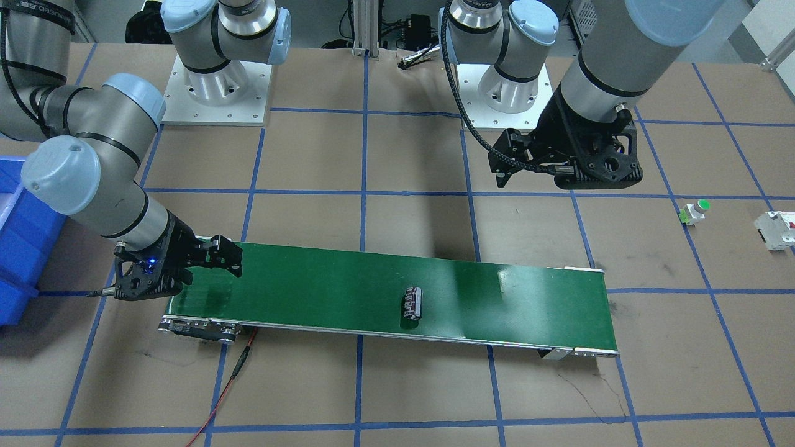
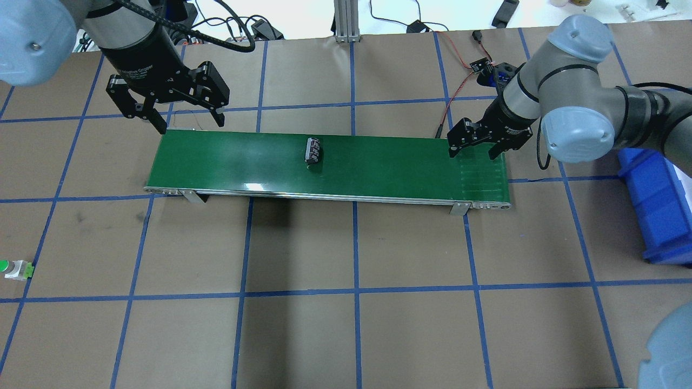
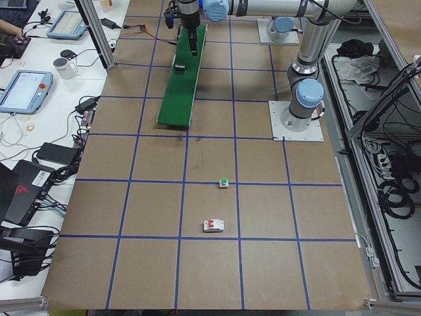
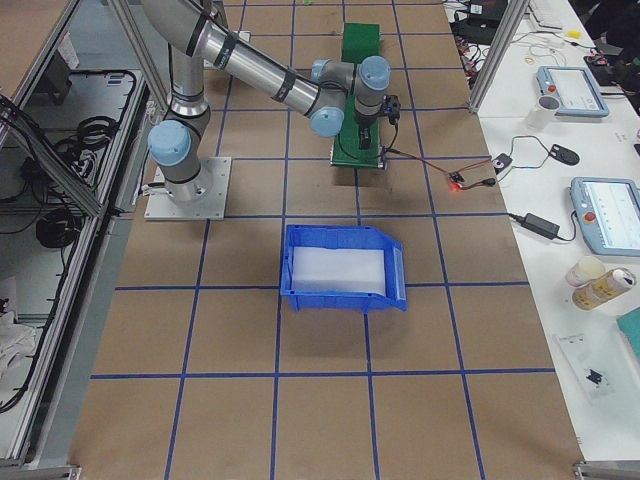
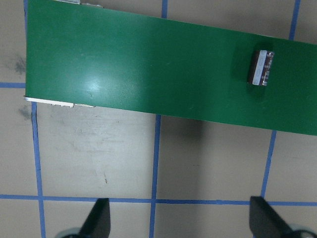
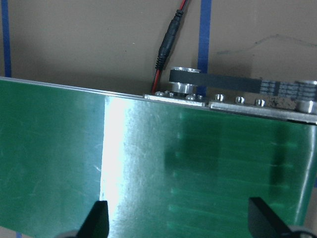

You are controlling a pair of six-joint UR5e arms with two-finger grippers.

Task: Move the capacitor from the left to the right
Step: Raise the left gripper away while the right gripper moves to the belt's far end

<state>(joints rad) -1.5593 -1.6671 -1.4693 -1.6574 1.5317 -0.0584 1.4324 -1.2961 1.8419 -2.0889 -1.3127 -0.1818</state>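
1. Capacitor (image 2: pixel 313 150): lies on its side about mid-length on the green conveyor belt (image 2: pixel 243 167), touching nothing else. Its long axis runs across the belt's width.
2. Left gripper (image 2: pixel 190 125): slightly the nearer of the two, raised by the belt's left end, jaws spread wide and empty. The capacitor lies off along the belt towards the robot's right. The fingers (image 5: pixel 98 223) oppose each other along the belt, so closing there would probably pinch the part across its short dimension.
3. Right gripper (image 2: pixel 472 155): over the belt's right end, well apart from the part, jaws likewise released with nothing between them.
4. Hard to make out: the right wrist view shows only belt and no capacitor. The terminals are too small to tell. Whether the belt is running cannot be judged.
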